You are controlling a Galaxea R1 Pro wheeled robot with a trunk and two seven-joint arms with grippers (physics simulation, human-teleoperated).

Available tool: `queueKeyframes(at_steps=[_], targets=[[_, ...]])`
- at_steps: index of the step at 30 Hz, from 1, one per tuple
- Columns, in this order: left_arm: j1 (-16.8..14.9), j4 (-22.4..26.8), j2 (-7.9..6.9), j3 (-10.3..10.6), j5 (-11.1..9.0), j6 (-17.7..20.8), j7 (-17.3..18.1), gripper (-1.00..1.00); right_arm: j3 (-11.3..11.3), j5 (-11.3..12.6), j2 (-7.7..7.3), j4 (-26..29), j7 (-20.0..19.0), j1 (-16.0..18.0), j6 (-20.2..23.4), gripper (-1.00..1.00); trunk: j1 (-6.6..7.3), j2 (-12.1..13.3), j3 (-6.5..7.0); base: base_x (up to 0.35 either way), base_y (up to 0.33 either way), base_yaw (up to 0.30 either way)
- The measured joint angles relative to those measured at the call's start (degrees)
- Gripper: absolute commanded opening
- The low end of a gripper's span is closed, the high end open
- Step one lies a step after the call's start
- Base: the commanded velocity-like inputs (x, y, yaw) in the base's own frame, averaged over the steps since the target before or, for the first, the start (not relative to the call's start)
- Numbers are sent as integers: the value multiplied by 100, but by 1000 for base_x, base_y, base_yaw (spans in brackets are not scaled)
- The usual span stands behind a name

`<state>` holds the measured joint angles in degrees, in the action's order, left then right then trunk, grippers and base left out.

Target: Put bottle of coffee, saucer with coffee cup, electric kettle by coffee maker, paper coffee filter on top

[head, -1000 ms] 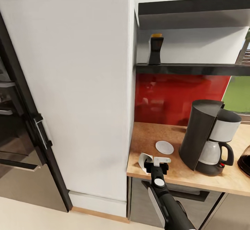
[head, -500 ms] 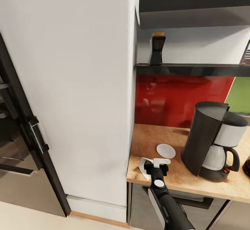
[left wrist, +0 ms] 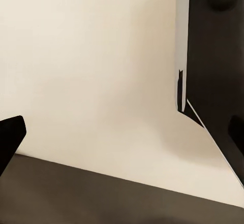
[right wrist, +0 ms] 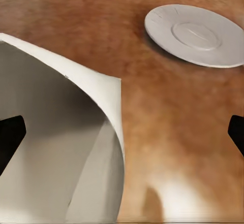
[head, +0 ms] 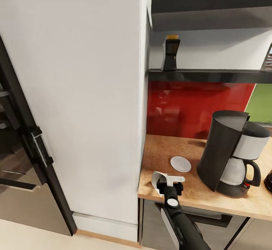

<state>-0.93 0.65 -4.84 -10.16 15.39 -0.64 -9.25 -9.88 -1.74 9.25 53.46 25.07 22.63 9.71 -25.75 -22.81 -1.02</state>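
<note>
One paper coffee filter [head: 158,178] just beside right pincer [head: 170,182], jaws wide, saucer [head: 180,164] near

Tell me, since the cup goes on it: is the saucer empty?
Empty: the saucer lies flat and bare on the countertop.

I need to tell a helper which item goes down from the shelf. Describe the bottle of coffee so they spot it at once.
Find the tall white cabinet, then the thin black kitchen shelf beside it, above the red backsplash. At the shelf's cabinet end stands the bottle of coffee: small, dark, squarish, with a yellow-orange cap, alone on that shelf.
</note>
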Motion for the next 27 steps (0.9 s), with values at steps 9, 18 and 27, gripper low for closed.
queueKeyframes(at_steps=[9,18,27], targets=[[0,-1,0,7,1,8,0,100,0,0,-3,-48,0,0,-1,100,1,0,0,33,0,0],[0,-2,0,9,0,8,0,100,1,2,-108,-159,0,0,-1,100,0,0,0,116,0,0],[0,-16,1,9,0,8,0,100,1,0,-114,-175,0,0,-1,100,0,0,0,7,0,0]])
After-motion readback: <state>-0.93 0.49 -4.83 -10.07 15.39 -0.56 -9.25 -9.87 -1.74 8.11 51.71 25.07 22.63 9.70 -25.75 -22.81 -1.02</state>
